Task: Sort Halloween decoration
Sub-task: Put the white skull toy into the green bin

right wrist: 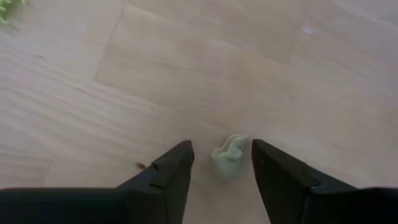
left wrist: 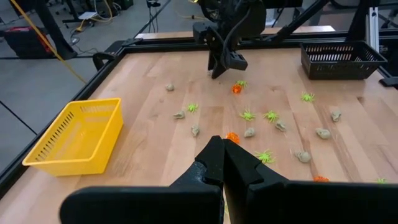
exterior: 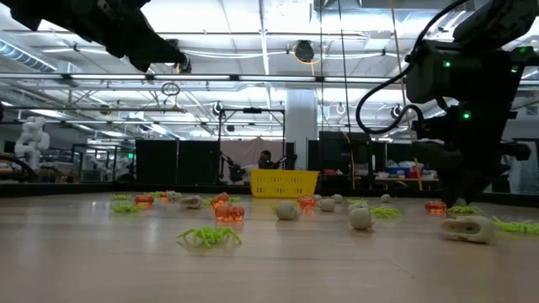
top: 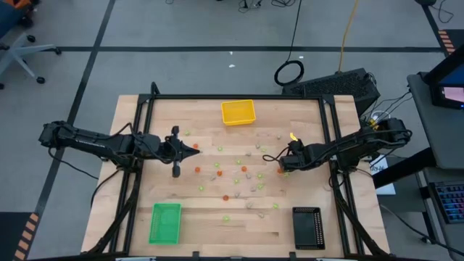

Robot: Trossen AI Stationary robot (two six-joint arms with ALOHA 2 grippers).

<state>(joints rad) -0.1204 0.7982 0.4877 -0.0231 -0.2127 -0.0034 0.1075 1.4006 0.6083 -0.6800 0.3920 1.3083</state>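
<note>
Several tiny orange, light green and pale beige-grey decoration pieces lie scattered on the middle of the wooden table. My right gripper is open and points down at the table's right middle. Its fingers stand on either side of one pale beige-grey piece that lies on the wood, and a gap shows on each side. My left gripper is shut and empty. It hovers above the table's left middle and points toward the right arm.
A yellow tray sits at the far edge, a green tray at the near left and a black tray at the near right. An orange piece and a green one lie beside the right gripper. Black frame rails border the table.
</note>
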